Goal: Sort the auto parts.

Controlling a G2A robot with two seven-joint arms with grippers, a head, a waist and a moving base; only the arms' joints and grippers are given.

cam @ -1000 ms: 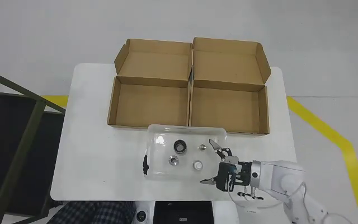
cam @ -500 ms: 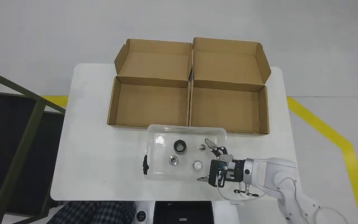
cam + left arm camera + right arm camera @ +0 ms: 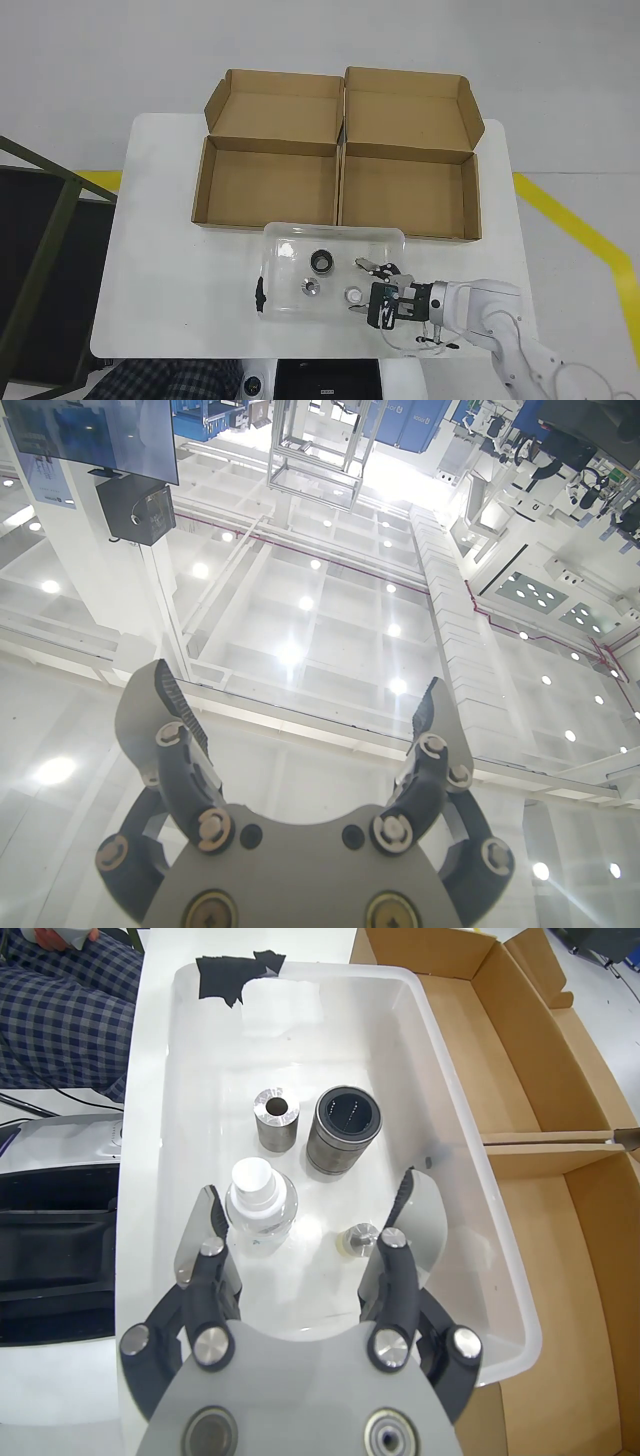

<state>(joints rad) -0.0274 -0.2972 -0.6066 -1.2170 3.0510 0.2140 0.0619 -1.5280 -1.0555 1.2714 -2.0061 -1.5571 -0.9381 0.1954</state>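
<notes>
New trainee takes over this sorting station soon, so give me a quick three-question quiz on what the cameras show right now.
1. True or false: the right end effector is shut on the white-capped bottle.
2. Which part stands next to the steel sleeve in the clear bin? A) a spanner B) a linear bearing C) a spark plug
3. How many items are in the clear bin in total?

Key: 1. False; it is open and holds nothing. 2. B. 3. Four.
</notes>
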